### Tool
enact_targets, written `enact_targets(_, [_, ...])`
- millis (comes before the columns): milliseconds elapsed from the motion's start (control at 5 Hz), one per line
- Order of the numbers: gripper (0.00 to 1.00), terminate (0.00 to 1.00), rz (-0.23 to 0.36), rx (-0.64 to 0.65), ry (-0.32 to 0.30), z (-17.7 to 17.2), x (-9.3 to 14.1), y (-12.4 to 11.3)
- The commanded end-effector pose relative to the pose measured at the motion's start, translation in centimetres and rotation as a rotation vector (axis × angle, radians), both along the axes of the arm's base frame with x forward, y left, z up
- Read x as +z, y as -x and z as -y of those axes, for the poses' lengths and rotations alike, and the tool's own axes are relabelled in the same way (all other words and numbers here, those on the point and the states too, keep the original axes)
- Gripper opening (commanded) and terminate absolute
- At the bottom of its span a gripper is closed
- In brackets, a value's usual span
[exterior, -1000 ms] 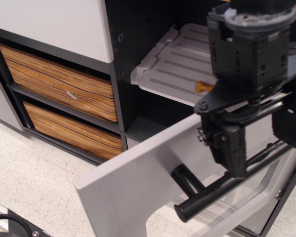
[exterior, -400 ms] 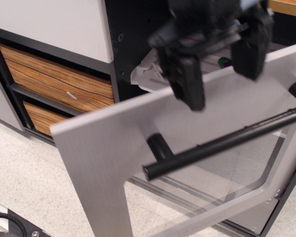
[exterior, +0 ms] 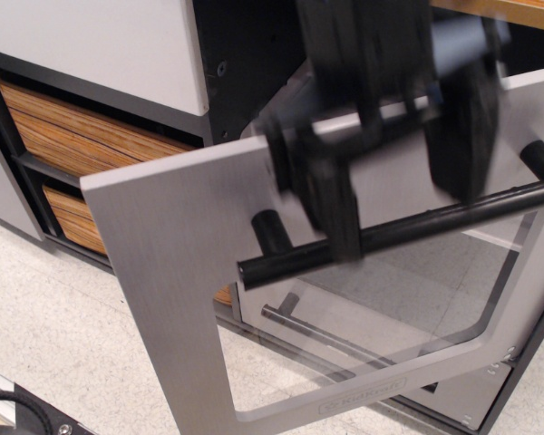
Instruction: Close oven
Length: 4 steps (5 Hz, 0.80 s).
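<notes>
The oven door (exterior: 177, 236), grey brushed with a clear window (exterior: 390, 308) and a thick black bar handle (exterior: 499, 207), stands steeply raised, still ajar from the dark cabinet. My gripper (exterior: 399, 213) is motion-blurred and sits against the upper front of the door, just above the handle. Its two black fingers (exterior: 331, 195) are spread wide apart and hold nothing. The left fingertip overlaps the bar. The oven interior and white rack are hidden behind the door and my arm.
Two wood-grain drawers (exterior: 63, 136) sit at the left under a white panel (exterior: 91, 45). The narrow grey drawer with a thin handle (exterior: 313, 324) shows through the window. Speckled floor (exterior: 54, 326) lies below, with a black cable (exterior: 9, 408) at the bottom left.
The door has swung up from partly raised to steeply raised, covering the rack. My gripper has moved up and left with it, staying by the handle.
</notes>
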<state>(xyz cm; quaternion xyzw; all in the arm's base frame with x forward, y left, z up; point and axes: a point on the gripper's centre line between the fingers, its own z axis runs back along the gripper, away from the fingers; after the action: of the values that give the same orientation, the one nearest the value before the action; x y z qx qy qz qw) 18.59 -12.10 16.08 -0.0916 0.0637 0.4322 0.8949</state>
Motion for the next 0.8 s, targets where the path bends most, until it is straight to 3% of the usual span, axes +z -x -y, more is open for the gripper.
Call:
enact_targets(0, [1.00,0.00,0.040,-0.111,-0.095,1.9,-5.8,-0.9])
enact_targets(200, [1.00,0.00,0.105,-0.101,-0.152,1.7,-7.0,-1.5])
enact_targets(400, [1.00,0.00,0.200,-0.065,-0.204,0.4,-7.0,-2.8])
enact_targets(600, [1.00,0.00,0.261,-0.022,-0.214,-1.2,-6.0,-4.1])
